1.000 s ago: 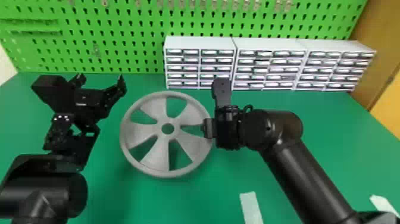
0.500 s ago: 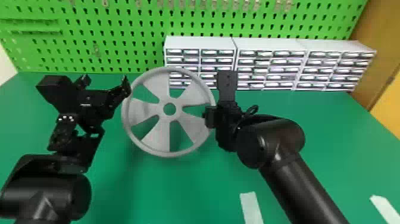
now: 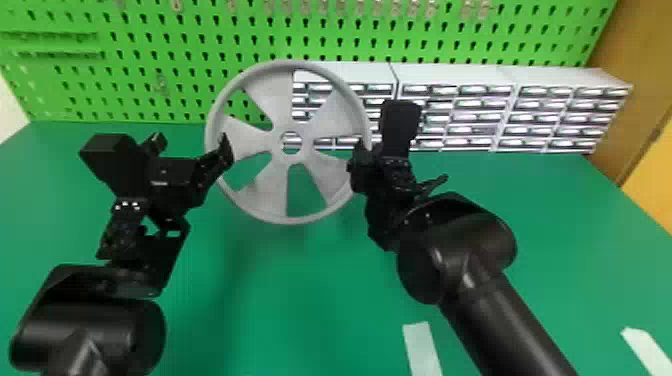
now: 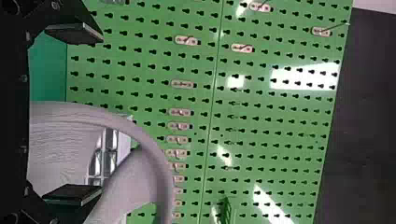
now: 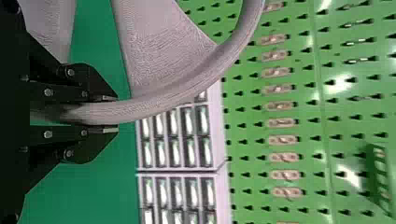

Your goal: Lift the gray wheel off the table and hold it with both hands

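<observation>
Wheel (image 3: 277, 95) is pinched at its rim by the right gripper (image 5: 111, 115); the left gripper (image 4: 86, 114) has its fingers spread at the opposite rim. It hangs above the table (image 3: 300, 300). Best keep the right steady, square the left, then close gently.

Across the back of my head view I see a bright green pegboard (image 3: 165, 95) with rows of dark slots. Small pale metal fittings (image 4: 182, 84) are fixed to it in a line, and white patches of light shine on its surface. At its foot, a row of three white drawer cabinets (image 3: 455, 75), each with stacked small drawers, stands side by side on the green counter (image 3: 575, 225). Nearer me, two white strips (image 3: 422, 345) lie well apart on the countertop. To the right I see a brown panel (image 3: 625, 90) and a yellow surface (image 3: 659, 175).
</observation>
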Motion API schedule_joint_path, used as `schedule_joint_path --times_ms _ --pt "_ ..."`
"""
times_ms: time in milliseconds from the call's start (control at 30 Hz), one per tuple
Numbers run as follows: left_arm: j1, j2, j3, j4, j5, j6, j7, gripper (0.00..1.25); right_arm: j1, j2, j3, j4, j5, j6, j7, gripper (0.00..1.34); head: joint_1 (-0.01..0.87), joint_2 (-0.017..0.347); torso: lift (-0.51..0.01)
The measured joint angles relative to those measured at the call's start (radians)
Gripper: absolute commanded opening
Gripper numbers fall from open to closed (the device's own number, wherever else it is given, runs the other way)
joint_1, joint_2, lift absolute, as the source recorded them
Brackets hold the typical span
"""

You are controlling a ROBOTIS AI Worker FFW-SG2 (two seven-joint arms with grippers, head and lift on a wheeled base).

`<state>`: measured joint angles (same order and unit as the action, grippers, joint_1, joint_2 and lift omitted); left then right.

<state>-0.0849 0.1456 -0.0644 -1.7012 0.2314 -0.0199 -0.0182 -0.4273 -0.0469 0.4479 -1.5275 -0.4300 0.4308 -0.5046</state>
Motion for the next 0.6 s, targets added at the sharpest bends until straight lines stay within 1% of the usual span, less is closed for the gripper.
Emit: schedule_joint_path --times_ms 133,433,600 --pt "0.003 0.000 -0.011 0.000 0.004 -0.001 0.008 1.10 0.009 -0.008 0.020 -0.002 0.023 -0.082 0.000 0.25 0.711 0.015 -0.098" --pt "0.013 0.000 -0.038 0.000 0.035 -0.001 0.050 1.10 0.016 -0.024 0.059 -0.006 0.072 -0.198 0.000 0.25 0.711 0.015 -0.098" --pt "0.020 0.000 -0.048 0.000 0.048 -0.002 0.078 1.10 0.018 -0.027 0.074 -0.006 0.097 -0.238 0.001 0.25 0.711 0.015 -0.098"
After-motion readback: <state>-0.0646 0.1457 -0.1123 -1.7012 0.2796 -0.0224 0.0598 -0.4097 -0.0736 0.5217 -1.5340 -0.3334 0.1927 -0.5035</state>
